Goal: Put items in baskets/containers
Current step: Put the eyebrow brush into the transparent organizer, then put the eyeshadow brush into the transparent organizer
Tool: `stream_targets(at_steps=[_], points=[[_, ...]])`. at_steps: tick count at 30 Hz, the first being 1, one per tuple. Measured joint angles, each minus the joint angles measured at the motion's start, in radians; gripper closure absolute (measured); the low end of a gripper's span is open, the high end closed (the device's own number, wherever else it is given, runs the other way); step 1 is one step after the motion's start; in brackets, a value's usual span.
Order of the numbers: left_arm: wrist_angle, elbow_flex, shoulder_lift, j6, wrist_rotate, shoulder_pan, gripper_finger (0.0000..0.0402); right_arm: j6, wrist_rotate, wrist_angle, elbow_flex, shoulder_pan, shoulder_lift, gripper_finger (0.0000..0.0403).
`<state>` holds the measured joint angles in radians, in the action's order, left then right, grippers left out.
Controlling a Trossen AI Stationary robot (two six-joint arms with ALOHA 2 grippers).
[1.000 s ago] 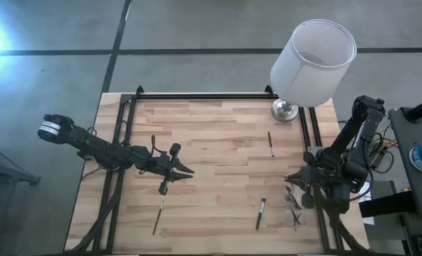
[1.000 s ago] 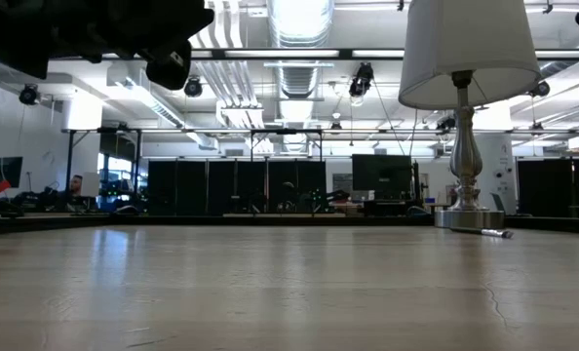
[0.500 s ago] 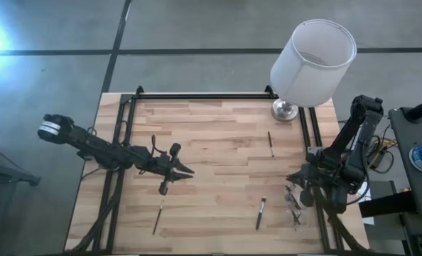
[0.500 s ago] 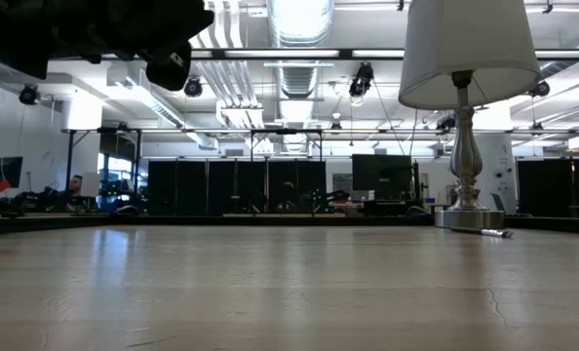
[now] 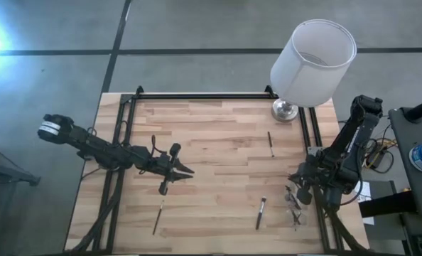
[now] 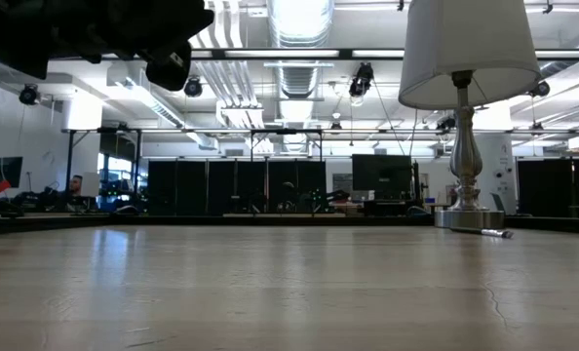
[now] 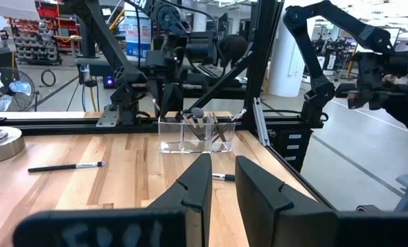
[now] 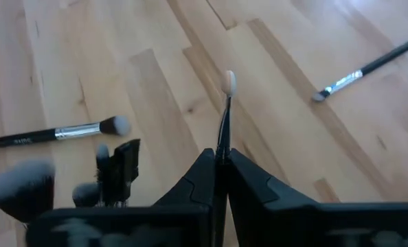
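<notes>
Fingers of the right gripper [image 8: 221, 159] pinch a slim brush [image 8: 226, 113] upright, tip outward, above the clear container [image 7: 194, 136] at the table's right edge, ready for insertion. Left gripper [image 7: 221, 180] waits mid-table, fingers narrowly parted, empty. Loose brushes [image 5: 261, 212] lie nearby.

Clear container [image 5: 293, 205] barely discernible from above (brushes inside blurred).

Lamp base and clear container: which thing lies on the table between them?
In the high view, one thin brush lies between the lamp base and the clear container.
</notes>
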<state>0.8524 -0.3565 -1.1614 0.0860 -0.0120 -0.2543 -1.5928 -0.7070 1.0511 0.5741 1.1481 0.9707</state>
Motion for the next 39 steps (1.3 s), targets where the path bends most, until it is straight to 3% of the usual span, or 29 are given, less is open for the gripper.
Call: stream_targets(at_steps=[10,14,19,22,25,31,39], points=[[-0.016,0.000,0.000,0.000,0.000,0.000,0.0342,-0.058,0.028,-0.012,-0.006,0.000,0.000,0.0304],[-0.017,0.000,0.000,0.000,-0.042,0.002,0.0342,-0.058,0.050,-0.005,0.019,-0.001,-0.001,0.0303],[-0.037,-0.005,0.000,-0.006,-0.064,0.002,0.0344,-0.018,0.046,0.013,0.099,-0.001,0.000,0.0336],[-0.059,-0.017,0.000,-0.008,-0.102,0.002,0.0362,0.079,-0.049,0.016,0.151,-0.001,0.000,0.0364],[-0.101,-0.031,0.000,-0.009,-0.139,0.002,0.0392,0.217,-0.210,0.011,0.184,-0.001,0.000,0.0389],[-0.162,-0.051,0.000,-0.023,-0.145,0.002,0.0401,0.366,-0.534,-0.036,0.173,-0.009,-0.001,0.0394],[-0.266,-0.051,0.000,-0.025,-0.144,0.000,0.0401,0.497,-0.545,-0.147,0.139,-0.052,-0.001,0.0394]])
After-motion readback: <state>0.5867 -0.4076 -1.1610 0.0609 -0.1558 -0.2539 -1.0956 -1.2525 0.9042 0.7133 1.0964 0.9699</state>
